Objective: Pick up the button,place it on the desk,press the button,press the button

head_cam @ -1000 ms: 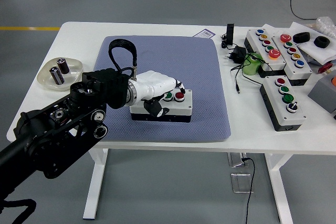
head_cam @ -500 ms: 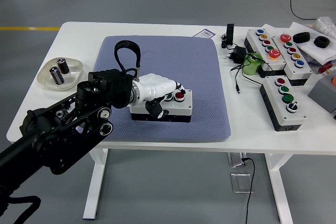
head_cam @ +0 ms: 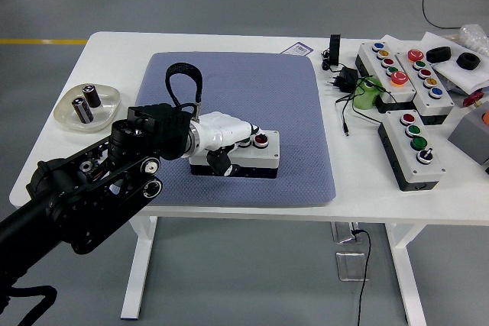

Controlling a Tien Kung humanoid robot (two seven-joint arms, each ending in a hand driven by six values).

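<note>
Bench (head_cam: pixel 229 211): the white bench carries everything; the blue-grey mat is the landmark for all that follows.
Mat (head_cam: pixel 252 89): it lies mid-bench, wide and flat, and the action is on its near half.
Left arm (head_cam: pixel 84 196): black, comes in from the mat's near-left side and reaches over the mat's left edge.
Left hand (head_cam: pixel 223 133): white-shelled, lying on top of the button box at the mat's near middle, fingers draped over the box's left part. The thumb hangs down the box's front face. It looks like a pressing posture and not a carrying grip, but whether the fingers clasp the box or only bear on it I cannot tell.
Button box (head_cam: pixel 256 156): white top, black base, sitting flat on the mat, not lifted.
Red button (head_cam: pixel 261 140): mostly uncovered, with a fingertip at its top edge.
Green button: mostly under the fingers, so contact is likely there, though it's hidden.
Spare boxes (head_cam: pixel 412 146): three more button boxes sit well to the right of the mat, untouched.
Dish (head_cam: pixel 88 104): off the mat's left edge, holding two small cylinders.
Right hand: not in the shot.
Done, by my read: pick-up and set-down look finished, since the box rests on the mat.
Left, by my read: we're in the pressing steps; which of the two presses this is cannot be told.
</note>
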